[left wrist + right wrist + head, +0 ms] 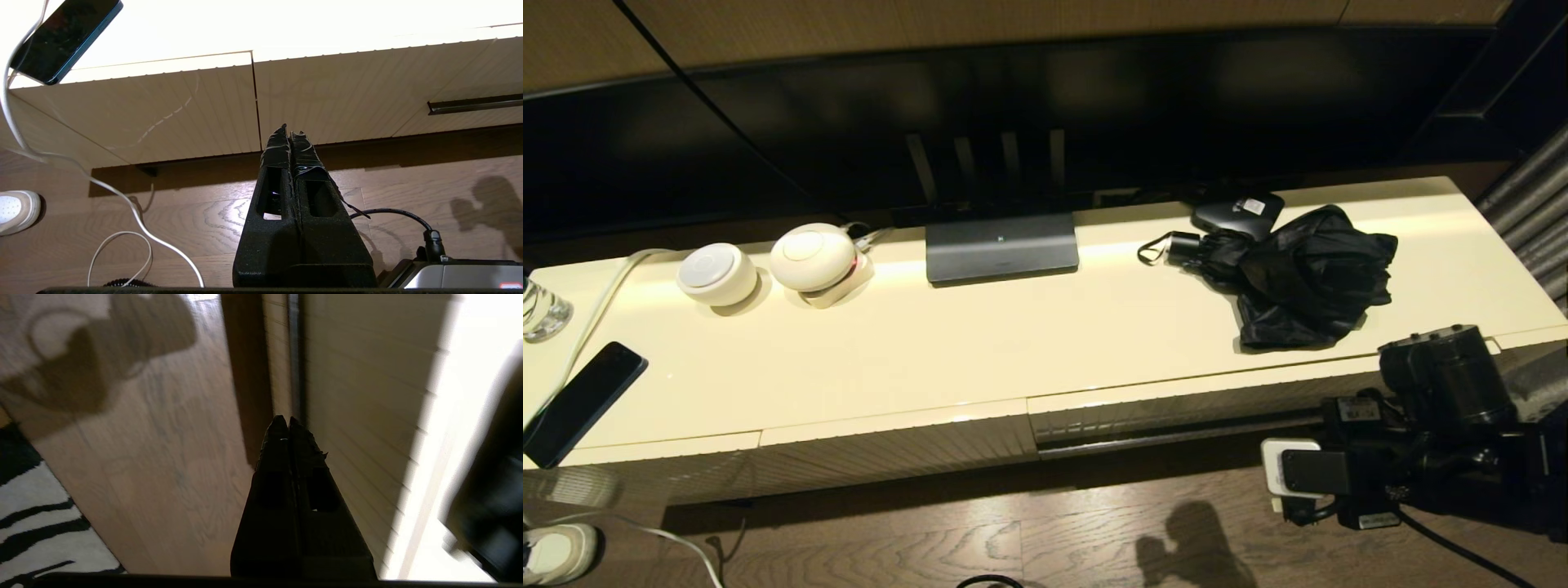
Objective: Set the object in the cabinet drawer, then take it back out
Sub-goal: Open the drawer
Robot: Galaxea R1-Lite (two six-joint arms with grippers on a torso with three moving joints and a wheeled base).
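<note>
The object, a black folding umbrella [1307, 282] with rumpled fabric, lies on the cream cabinet top [980, 343] at the right, its handle and wrist loop pointing left. The cabinet drawer [1176, 412] has a ribbed front with a dark strip below and looks closed. It also shows in the left wrist view, as the drawer [470, 77]. My right arm [1437, 408] hangs low in front of the cabinet's right end. My right gripper [284, 419] is shut and empty, its tips close to the drawer front [359, 400] near the lower strip. My left gripper [289, 130] is shut and empty, low before the left panels.
On the top stand a black router [1002, 249], two white round devices [717, 273], a phone [584, 400] with a white cable, a glass [539, 306] and a small black box [1240, 212]. A striped rug [32, 526] lies on the wood floor.
</note>
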